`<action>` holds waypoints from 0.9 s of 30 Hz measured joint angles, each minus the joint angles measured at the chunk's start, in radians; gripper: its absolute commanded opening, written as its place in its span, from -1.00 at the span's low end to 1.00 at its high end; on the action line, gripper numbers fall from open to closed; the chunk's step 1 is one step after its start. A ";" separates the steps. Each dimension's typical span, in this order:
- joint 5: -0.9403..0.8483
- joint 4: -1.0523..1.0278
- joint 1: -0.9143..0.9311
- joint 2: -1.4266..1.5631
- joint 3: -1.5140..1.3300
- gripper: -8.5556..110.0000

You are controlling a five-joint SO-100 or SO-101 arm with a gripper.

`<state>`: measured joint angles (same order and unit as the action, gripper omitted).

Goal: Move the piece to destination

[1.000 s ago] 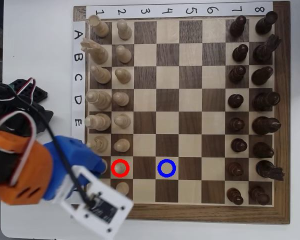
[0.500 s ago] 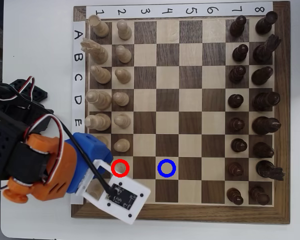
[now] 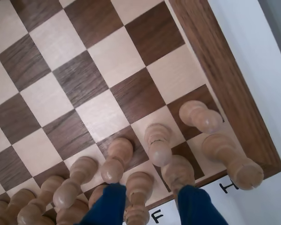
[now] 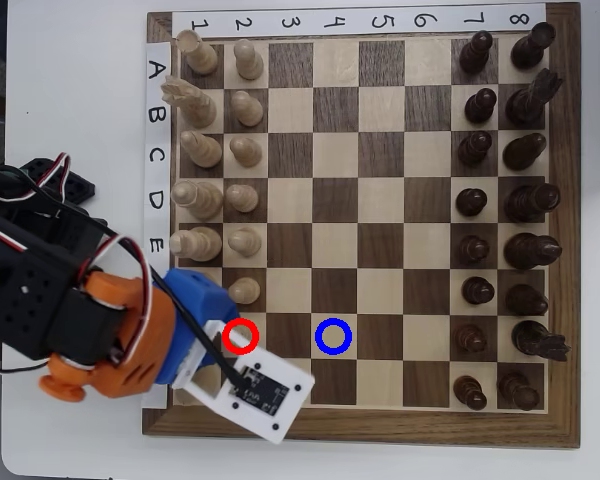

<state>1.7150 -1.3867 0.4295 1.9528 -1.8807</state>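
Note:
The piece (image 4: 245,337), a short pale pawn inside a red ring, is partly covered by my arm's white camera mount in the overhead view. In the wrist view the piece (image 3: 157,140) stands just ahead of my gripper (image 3: 152,208). Its blue fingers (image 3: 107,206) are apart and hold nothing, hanging above the pale back-row pieces. The destination (image 4: 332,337), a light square with a blue ring, lies two squares right of the piece and is bare. In the overhead view my gripper (image 4: 218,348) is mostly hidden under the white camera mount (image 4: 255,392).
Neighbouring pale pawns (image 3: 114,159) (image 3: 200,116) flank the piece, and taller pale pieces (image 3: 234,164) stand behind them. Dark pieces (image 4: 475,290) fill the right columns. The board's wooden rim (image 4: 380,428) runs close below.
My arm has lowered and shifted slightly right, so the gripper now sits over the red-ringed square's left side. No piece has moved.

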 measured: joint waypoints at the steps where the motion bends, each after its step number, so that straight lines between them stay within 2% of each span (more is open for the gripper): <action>1: -0.005 0.011 0.000 -0.005 -0.002 -0.52; 27: -0.038 0.129 0.031 -0.103 -0.098 -0.57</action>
<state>1.6766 -1.2579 0.4602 1.8500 -1.9788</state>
